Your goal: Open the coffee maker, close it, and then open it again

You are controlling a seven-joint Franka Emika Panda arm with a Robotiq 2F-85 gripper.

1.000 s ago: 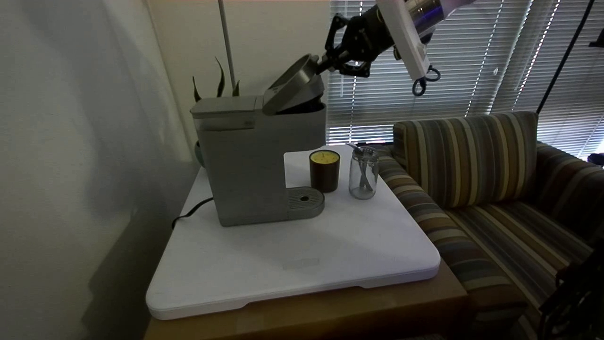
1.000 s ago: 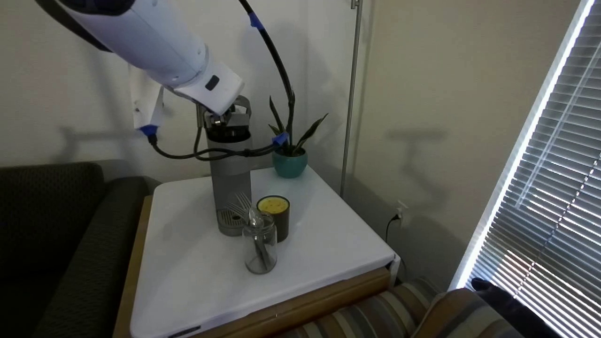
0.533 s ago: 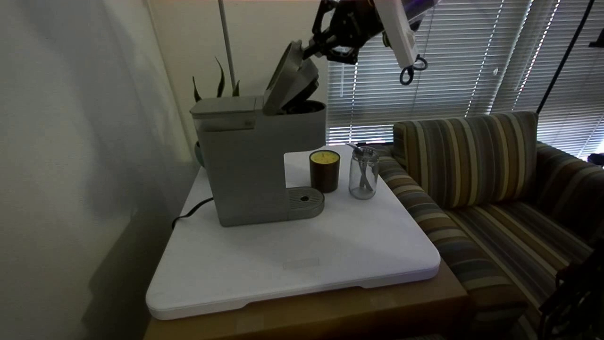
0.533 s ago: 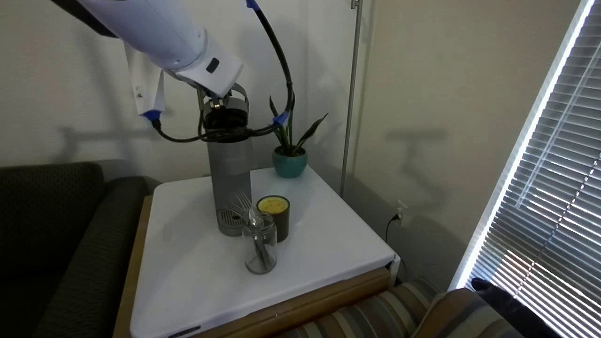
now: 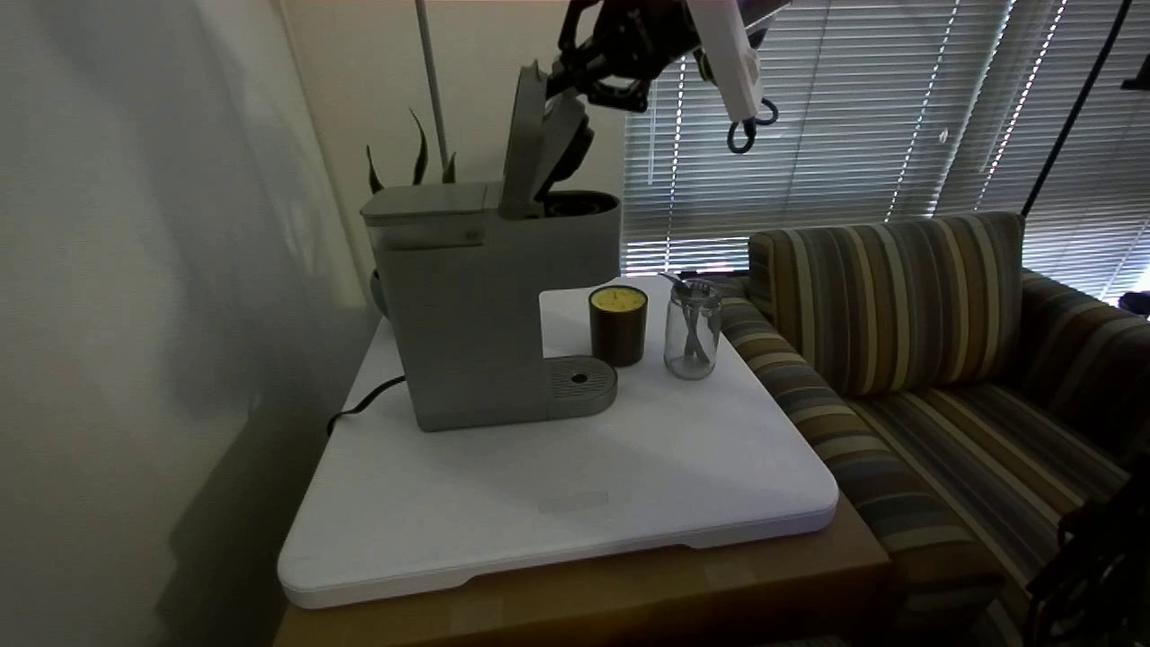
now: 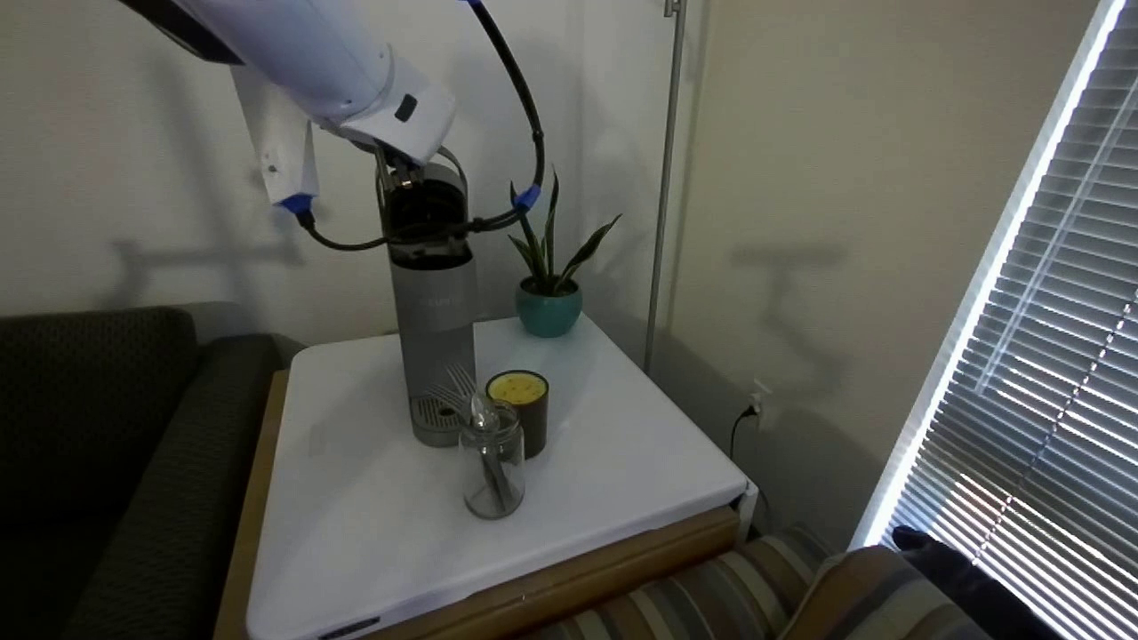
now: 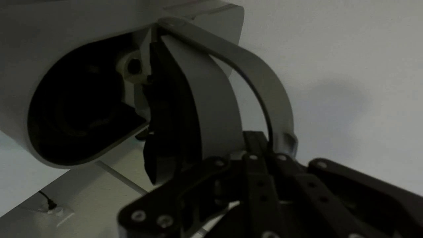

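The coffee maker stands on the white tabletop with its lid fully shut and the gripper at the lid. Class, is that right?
No: the lid is not shut. It is tilted steeply up, baring the dark opening beneath, as the wrist view shows. The coffee maker does stand on the white tabletop, with the gripper at the lid.

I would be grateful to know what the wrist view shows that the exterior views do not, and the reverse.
Only the wrist view shows a pale, holed fitting within the open coffee maker. Only the exterior views show the glass jar, the dark cup with the yellow top, and the round drip base. All share the coffee maker, its raised lid and the wall.
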